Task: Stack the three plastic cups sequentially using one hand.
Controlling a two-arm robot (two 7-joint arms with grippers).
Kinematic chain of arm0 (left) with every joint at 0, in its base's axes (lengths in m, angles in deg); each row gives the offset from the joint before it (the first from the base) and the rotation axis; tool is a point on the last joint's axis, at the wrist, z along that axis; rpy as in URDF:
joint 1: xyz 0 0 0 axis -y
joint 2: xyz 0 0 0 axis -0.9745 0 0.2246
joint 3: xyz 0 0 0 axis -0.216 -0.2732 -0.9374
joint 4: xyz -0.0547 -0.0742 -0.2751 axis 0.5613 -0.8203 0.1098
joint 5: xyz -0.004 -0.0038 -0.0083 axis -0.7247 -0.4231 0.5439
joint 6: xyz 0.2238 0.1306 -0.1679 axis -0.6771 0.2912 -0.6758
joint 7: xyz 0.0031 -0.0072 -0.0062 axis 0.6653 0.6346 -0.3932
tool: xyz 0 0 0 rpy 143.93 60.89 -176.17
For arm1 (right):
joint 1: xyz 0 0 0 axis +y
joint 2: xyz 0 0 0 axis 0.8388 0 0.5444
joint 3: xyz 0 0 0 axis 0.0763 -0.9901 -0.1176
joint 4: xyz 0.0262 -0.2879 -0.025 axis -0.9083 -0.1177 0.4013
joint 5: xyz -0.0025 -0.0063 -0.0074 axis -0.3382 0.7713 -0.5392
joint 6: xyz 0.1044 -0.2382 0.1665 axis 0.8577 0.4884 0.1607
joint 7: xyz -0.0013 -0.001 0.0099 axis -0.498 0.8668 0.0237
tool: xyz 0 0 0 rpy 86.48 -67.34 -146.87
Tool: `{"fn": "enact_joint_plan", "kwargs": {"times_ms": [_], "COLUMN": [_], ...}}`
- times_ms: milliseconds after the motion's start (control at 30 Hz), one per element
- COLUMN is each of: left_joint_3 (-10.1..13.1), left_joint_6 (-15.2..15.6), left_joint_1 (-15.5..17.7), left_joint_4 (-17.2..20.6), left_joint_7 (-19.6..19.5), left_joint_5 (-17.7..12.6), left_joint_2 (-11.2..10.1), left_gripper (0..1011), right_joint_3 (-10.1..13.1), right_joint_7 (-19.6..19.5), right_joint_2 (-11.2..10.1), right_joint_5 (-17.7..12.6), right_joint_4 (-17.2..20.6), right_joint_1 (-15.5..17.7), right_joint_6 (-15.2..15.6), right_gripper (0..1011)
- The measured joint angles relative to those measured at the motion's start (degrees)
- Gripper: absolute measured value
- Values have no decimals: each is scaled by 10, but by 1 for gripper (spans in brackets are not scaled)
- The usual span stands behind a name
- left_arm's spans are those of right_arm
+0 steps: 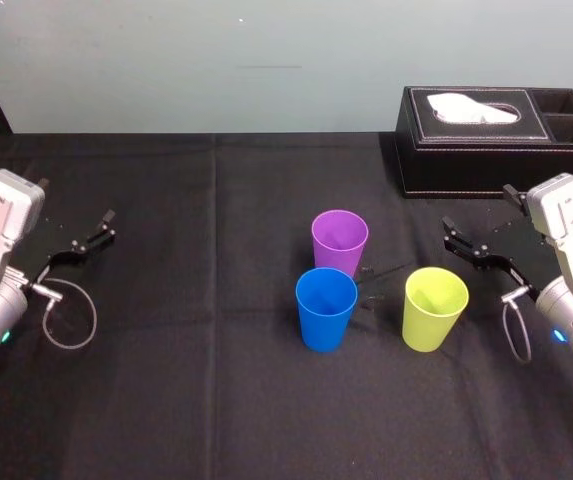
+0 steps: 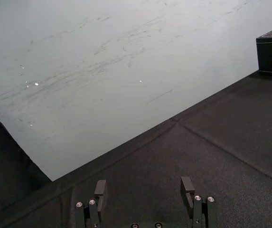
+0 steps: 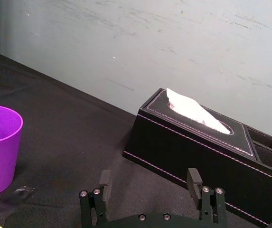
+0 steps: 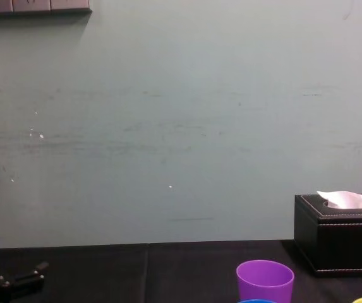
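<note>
Listing by head view: black-clothed table (image 1: 216, 400); purple cup (image 1: 339, 240) upright near the centre; blue cup (image 1: 326, 308) just beside it toward the near edge; yellow-green cup (image 1: 434, 308) right of the blue, apart. Black tissue box (image 1: 496, 140) at the far right corner. Left gripper (image 1: 77, 198) near the left edge, right gripper (image 1: 478, 207) near the right edge.

Left wrist view: left gripper spread wide, holding nothing, over bare cloth.

Right wrist view: right gripper likewise agape and empty, purple cup and tissue box beyond it.

Chest view: purple cup upright, tissue box to its right.
</note>
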Motion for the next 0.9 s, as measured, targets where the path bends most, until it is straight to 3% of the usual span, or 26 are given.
{"fn": "enact_joint_plan", "kwargs": {"times_ms": [900], "left_joint_3": [0], "left_joint_6": [0], "left_joint_1": [0], "left_joint_4": [0], "left_joint_7": [0], "left_joint_5": [0], "left_joint_2": [0], "left_gripper": [1011], "right_joint_3": [0], "right_joint_7": [0], "right_joint_2": [0], "right_joint_5": [0], "right_joint_4": [0], "right_joint_1": [0], "right_joint_6": [0], "right_gripper": [1004]}}
